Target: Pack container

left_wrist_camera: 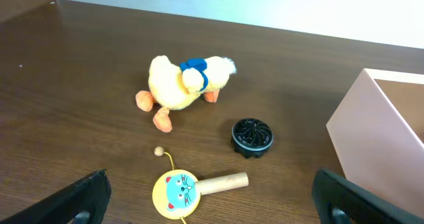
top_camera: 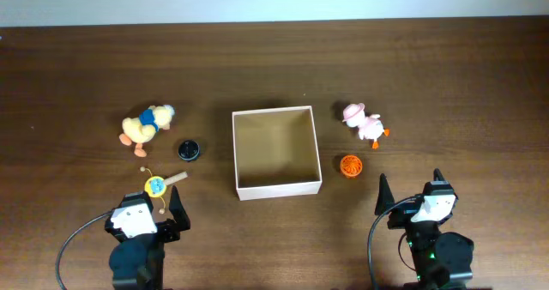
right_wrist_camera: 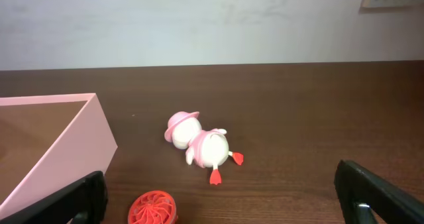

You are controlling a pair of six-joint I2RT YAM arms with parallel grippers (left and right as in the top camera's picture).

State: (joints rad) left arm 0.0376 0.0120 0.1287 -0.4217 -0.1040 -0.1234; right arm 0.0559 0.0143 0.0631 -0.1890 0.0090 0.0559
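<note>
The container (top_camera: 239, 163), a square shallow box with white walls and tan inside, stands empty at the table's middle; its wall shows in the left wrist view (left_wrist_camera: 371, 141) and right wrist view (right_wrist_camera: 66, 151). My left gripper (top_camera: 148, 206) is open and empty, near the front edge, with a yellow cat-face rattle (left_wrist_camera: 177, 191) between its fingers on the table. My right gripper (top_camera: 410, 197) is open and empty, in front and to the right of an orange ribbed disc (right_wrist_camera: 152, 209). A yellow plush duck (left_wrist_camera: 182, 85), a black ribbed disc (left_wrist_camera: 252, 137) and a pink-white duck toy (right_wrist_camera: 202, 144) lie on the table.
The toys lie on either side of the box: plush duck (top_camera: 146, 125), black disc (top_camera: 189, 149) and rattle (top_camera: 157, 184) to its left, pink duck (top_camera: 364, 123) and orange disc (top_camera: 350, 166) to its right. A pale wall runs behind the table's far edge.
</note>
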